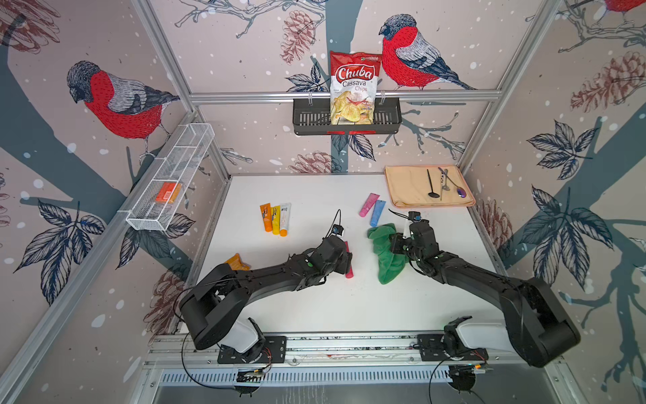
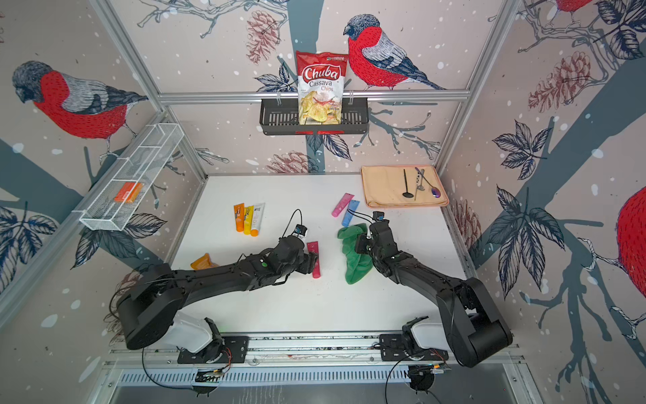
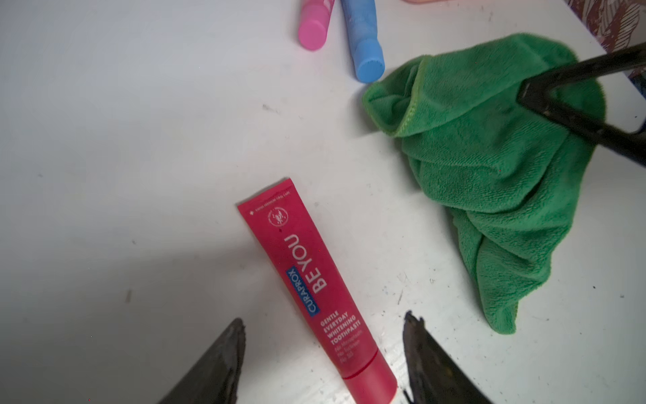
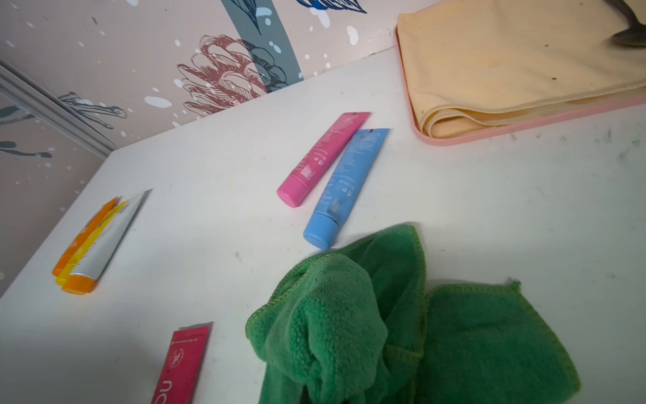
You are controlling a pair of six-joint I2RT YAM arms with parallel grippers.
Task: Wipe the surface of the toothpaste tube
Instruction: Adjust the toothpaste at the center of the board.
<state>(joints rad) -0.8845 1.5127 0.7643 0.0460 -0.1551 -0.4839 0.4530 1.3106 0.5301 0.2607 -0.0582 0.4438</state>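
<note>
The red toothpaste tube (image 3: 307, 280) lies flat on the white table (image 3: 122, 140). Its cap end is between the fingers of my left pincer (image 3: 323, 318), which is released and does not touch it. Near it, my right pincer (image 3: 524, 92) is clenched on the green cloth (image 3: 489, 175).

A chips bag (image 1: 353, 87) stood in a black basket (image 1: 307, 119); spoons (image 1: 433, 194) lay on a folded beige towel (image 1: 405, 189).

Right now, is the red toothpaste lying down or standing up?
Lying down. The red toothpaste tube rests flat on the white table, label up, between the tips of the open left pincer.
</note>
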